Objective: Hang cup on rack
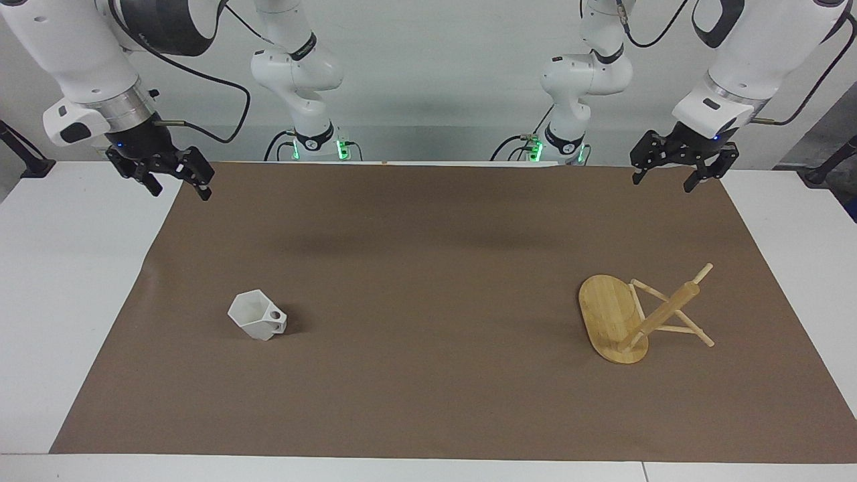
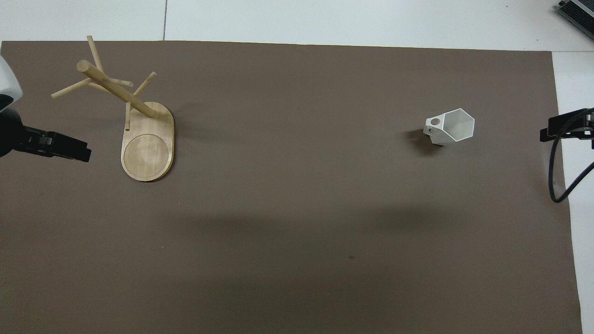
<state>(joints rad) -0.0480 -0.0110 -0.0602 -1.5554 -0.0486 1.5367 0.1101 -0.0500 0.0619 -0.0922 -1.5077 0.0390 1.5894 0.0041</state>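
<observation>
The cup, a small white faceted mug, stands upright on the brown mat toward the right arm's end, its pierced handle pointing at the table's middle. The bamboo rack stands on its oval base toward the left arm's end, with thin pegs sticking out of its post. My right gripper hangs open and empty high over the mat's edge at the right arm's end, about midway along it. My left gripper hangs open and empty high over the mat's edge at the left arm's end, about midway along it. Both are well away from the cup and the rack.
A brown mat covers most of the white table. A black cable loops down from the right arm over the mat's edge. The two arm bases stand at the robots' edge of the table.
</observation>
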